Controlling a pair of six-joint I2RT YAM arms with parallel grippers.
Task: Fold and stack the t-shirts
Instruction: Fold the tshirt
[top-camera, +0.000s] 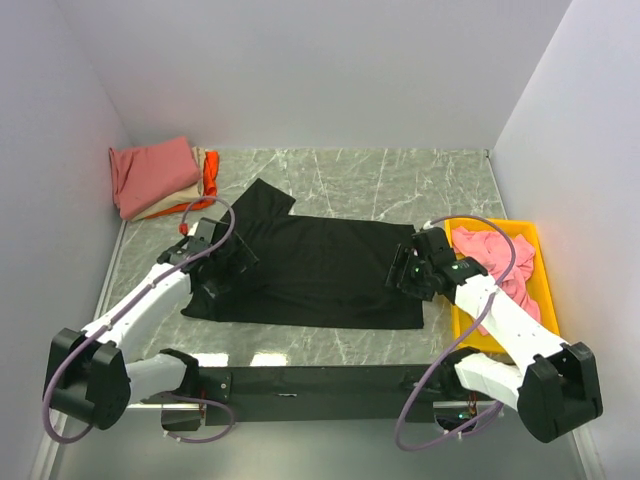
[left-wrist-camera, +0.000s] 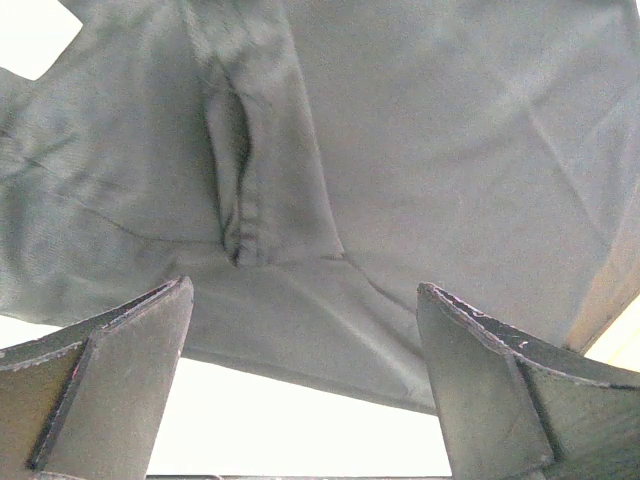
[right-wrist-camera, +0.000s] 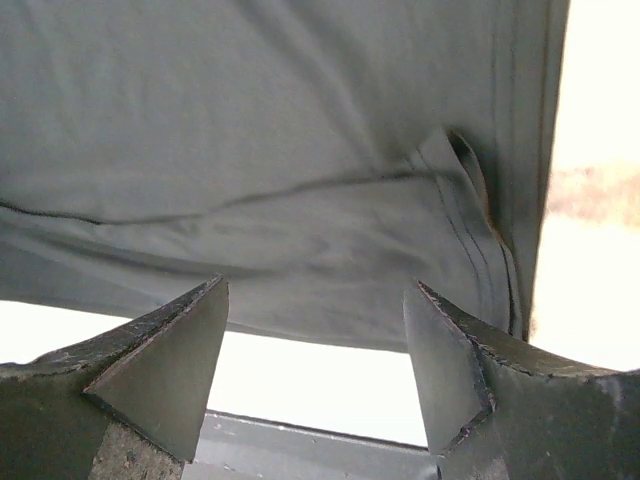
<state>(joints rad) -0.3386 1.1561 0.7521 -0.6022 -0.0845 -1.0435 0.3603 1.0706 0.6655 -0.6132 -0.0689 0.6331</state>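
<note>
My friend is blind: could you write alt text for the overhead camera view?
A black t-shirt lies spread on a marble table, the left tool and right tool open at its two ends. Folded shirts sit far left; a yellow bin holds pink cloth.

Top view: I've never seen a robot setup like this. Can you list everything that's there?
Black t-shirt: one, spread flat mid-table.
Folded t-shirts: three in a stack, dusty-red on top, then beige, then orange, far left corner.
Pink t-shirt: one, crumpled, in the bin.
Bin: one, yellow, right edge of table.
Table: one, grey-green marble pattern.
Left gripper: dark, open, over the black t-shirt's left edge.
Right gripper: dark, open, over its right edge.
</note>
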